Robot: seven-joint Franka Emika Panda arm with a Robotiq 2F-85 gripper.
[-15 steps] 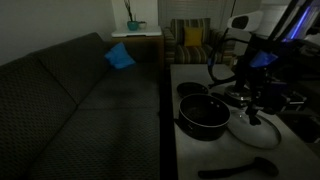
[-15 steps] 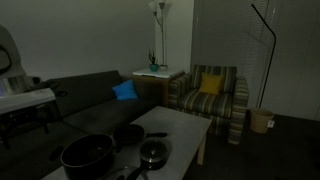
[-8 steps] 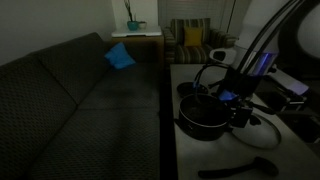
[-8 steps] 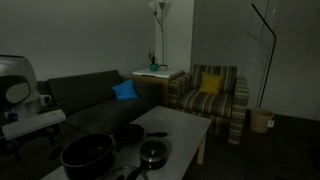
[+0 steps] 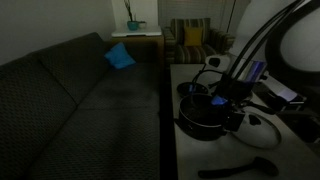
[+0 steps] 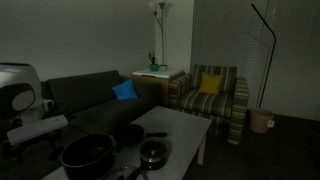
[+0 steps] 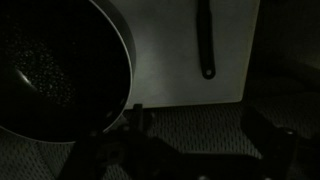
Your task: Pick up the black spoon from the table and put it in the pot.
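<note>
1. Wrist view: looks down on the dark pot at the left and the pale desk beside it.
2. Shows the black spoon lying flat on the desk, right of the pot and clear of its rim, running from the top of the picture toward the desk's edge and stopping short of it.
3. Shows the claw at the bottom, fingers spread wide apart, clamped on nothing, touching neither spoon nor pot.
4. In an exterior view, places the spoon at the near end of the desk, apart from the pot, with a glass lid just beside the pot and a pan behind it.
5. Catches the arm above pot and lid there; too dark to read the claw from that side.
6. Sets a sofa with a blue cushion along the desk, and an armchair with a yellow cushion past its far end.
7. In an exterior view, repeats pot, pan and lid; spoon too dim to pick out there.
</note>
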